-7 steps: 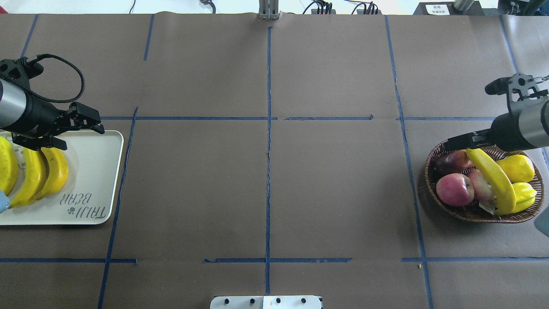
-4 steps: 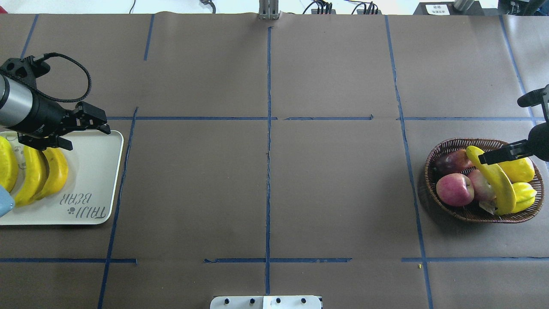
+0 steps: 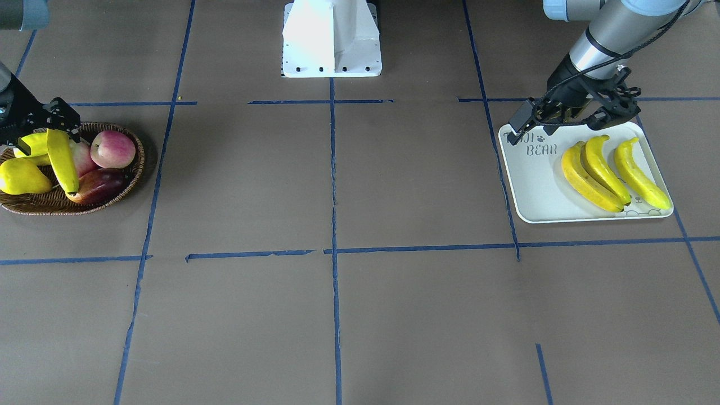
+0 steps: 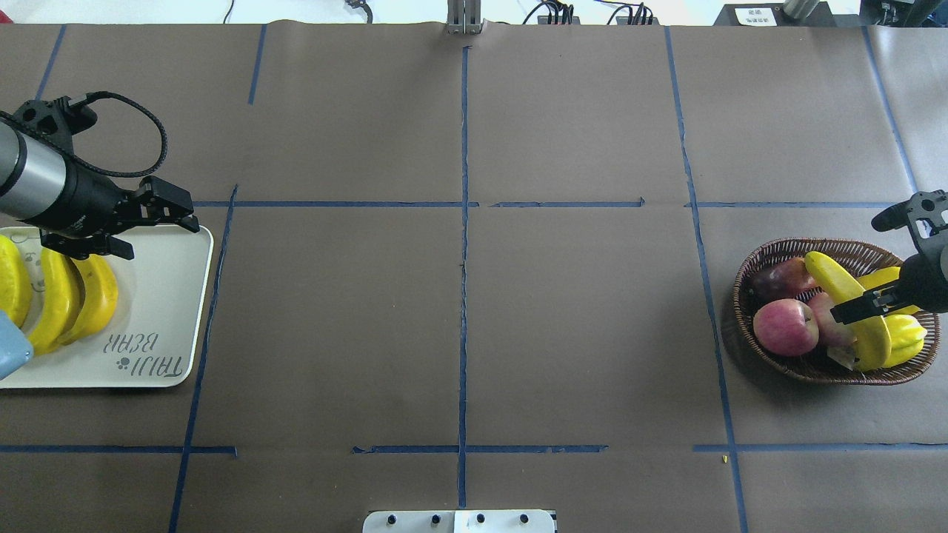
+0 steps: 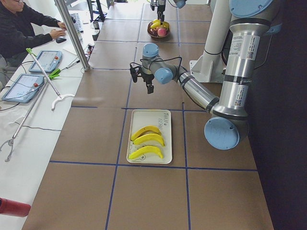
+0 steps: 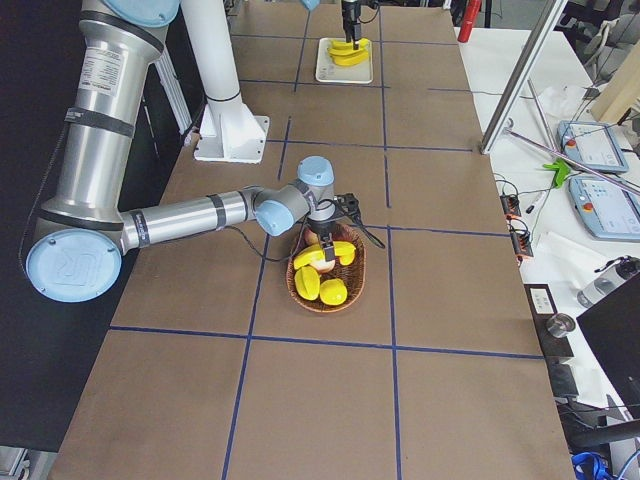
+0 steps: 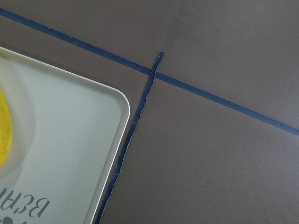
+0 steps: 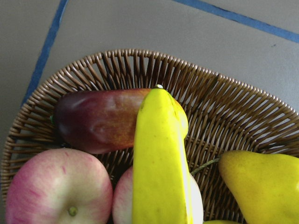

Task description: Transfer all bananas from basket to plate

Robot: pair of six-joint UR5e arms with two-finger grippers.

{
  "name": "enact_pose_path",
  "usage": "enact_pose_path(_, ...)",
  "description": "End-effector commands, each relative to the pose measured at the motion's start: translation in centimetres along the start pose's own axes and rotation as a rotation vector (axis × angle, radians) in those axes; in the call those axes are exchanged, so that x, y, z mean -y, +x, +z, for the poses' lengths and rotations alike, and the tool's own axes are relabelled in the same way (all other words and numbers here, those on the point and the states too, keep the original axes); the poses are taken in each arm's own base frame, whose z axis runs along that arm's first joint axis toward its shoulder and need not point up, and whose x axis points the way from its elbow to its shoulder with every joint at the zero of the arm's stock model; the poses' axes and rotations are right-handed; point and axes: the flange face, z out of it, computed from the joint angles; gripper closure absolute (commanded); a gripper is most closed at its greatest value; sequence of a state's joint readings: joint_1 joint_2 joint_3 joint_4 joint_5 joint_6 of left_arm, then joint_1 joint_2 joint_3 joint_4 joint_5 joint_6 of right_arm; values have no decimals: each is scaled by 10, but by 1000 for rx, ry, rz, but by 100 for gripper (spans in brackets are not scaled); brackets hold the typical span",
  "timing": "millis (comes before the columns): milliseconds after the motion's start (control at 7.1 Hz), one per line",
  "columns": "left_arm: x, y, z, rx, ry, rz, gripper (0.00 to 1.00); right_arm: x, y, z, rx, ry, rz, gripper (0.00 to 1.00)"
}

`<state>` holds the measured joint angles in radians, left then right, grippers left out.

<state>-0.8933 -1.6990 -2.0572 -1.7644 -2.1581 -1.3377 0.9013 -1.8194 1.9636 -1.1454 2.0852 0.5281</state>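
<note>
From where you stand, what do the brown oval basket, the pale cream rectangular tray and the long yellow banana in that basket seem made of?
Brown oval basket: woven wicker, matt; separate strands show.
Pale cream rectangular tray: probably plastic or melamine; smooth, rounded rim, printed lettering.
Long yellow banana: perhaps a plastic replica; even, glossy, spotless skin.

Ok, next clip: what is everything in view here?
plate bananas: three, yellow, side by side on the plate
basket banana: one, yellow, lying across the other fruit
apples: two, pink-red, in the basket
dark red fruit: one, in the basket
pear: one, yellow, in the basket
star fruit: one, yellow, in the basket
basket: one, brown wicker
plate: one, cream
table: brown, blue tape lines
left gripper: open, empty, over the plate's corner
right gripper: over the basket banana, grip unclear
</note>
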Motion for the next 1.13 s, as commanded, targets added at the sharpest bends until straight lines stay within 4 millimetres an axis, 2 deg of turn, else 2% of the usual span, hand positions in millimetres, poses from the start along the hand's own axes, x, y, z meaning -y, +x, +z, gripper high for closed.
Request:
enact_pose_path(0, -1, 1, -1, -3, 0, 2, 0, -4, 1, 10, -6, -20, -5, 10)
enact_pose_path(141, -1, 1, -1, -4, 0, 3, 0, -8, 4, 11, -9, -26, -1, 34)
enact_pose_path(282, -1, 1, -1, -4, 0, 3, 0, -9, 4, 11, -9, -28, -12, 74)
enact_pose_path(422, -1, 1, -1, -4, 0, 3, 0, -11, 3, 8, -6, -24, -16, 99)
enact_pose_path(563, 0, 1, 0, -3, 0, 1, 0, -13, -2, -5, 7, -9, -25, 100)
enact_pose_path(704, -2, 2, -1, -5, -1, 3, 0, -17, -4, -31, 19, 23, -17, 100)
enact_pose_path(985, -2, 2, -1, -5, -2, 3, 0, -17, 8, -80, 17, 117, 23, 100)
